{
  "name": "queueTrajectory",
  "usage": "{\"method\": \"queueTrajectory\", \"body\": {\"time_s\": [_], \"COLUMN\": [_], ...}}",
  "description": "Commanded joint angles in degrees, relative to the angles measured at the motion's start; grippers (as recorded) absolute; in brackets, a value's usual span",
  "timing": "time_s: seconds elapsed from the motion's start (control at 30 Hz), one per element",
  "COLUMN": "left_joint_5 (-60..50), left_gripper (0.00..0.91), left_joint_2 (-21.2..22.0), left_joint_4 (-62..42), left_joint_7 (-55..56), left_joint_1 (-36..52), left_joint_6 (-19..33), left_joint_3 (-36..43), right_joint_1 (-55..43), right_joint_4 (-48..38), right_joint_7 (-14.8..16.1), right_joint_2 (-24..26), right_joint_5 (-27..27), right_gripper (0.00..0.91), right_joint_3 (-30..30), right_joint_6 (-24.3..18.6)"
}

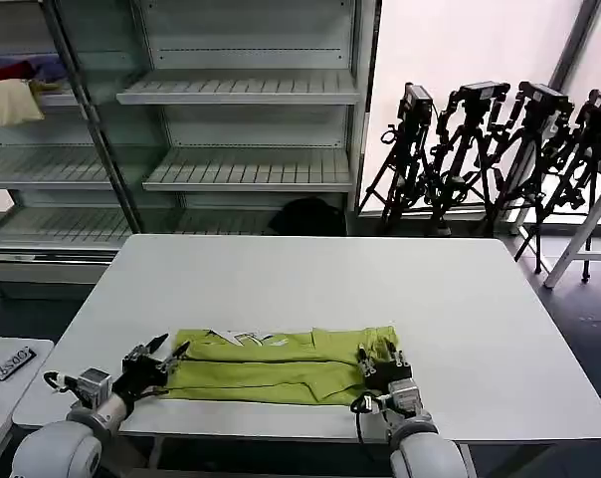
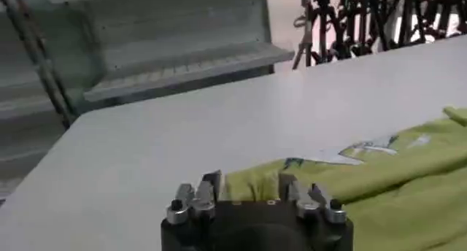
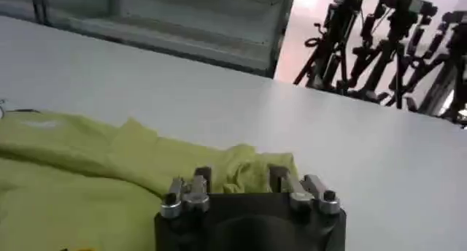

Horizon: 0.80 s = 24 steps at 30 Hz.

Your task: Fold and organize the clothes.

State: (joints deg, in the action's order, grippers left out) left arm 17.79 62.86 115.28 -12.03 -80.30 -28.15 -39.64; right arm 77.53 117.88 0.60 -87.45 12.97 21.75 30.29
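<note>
1. Head view: we see the lime shirt (image 1: pixel 271 366) folded into a long band at the near edge of the white table (image 1: pixel 310 279).
2. Left gripper (image 1: pixel 161 351) sits at its left end, fingers apart with the cloth edge between them.
3. Right gripper (image 1: pixel 377 356) sits at its right end, fingers apart likewise.

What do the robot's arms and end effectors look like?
Each arm has rounded pale grey shells near the body. The left end effector and right end effector are black blocks with silvery metal fingers and small screws. Thin black cables loop beside both wrists.
</note>
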Motion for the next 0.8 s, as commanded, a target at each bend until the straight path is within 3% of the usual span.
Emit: {"method": "queueTrajectory", "body": {"time_s": [0.03,0.3,0.77,0.8], "left_joint_5": [2.4,1.4,5.8,5.9], "left_gripper": [0.907,0.907,0.907,0.776], "left_joint_2": [6.6,11.0,12.3,12.3], "left_joint_4": [2.1,-0.5,-2.7,-2.6], "left_joint_7": [10.6,14.6,14.7,14.6], "left_joint_1": [-4.2,-3.1,-2.3,-2.4], "left_joint_6": [4.9,5.0,2.6,2.5], "left_joint_3": [0.2,2.9,2.9,2.9], "right_joint_1": [-0.1,-1.5,0.4,0.4], "right_joint_4": [2.3,6.3,8.2,8.0], "right_joint_7": [-2.2,-3.1,-2.2,-2.2], "right_joint_2": [-0.4,0.5,0.6,0.5], "right_joint_5": [-1.4,-3.1,-2.9,-2.9], "right_gripper": [0.907,0.907,0.907,0.907], "right_joint_3": [1.7,3.0,3.5,3.5], "right_joint_6": [-6.3,-6.1,-6.5,-6.6]}}
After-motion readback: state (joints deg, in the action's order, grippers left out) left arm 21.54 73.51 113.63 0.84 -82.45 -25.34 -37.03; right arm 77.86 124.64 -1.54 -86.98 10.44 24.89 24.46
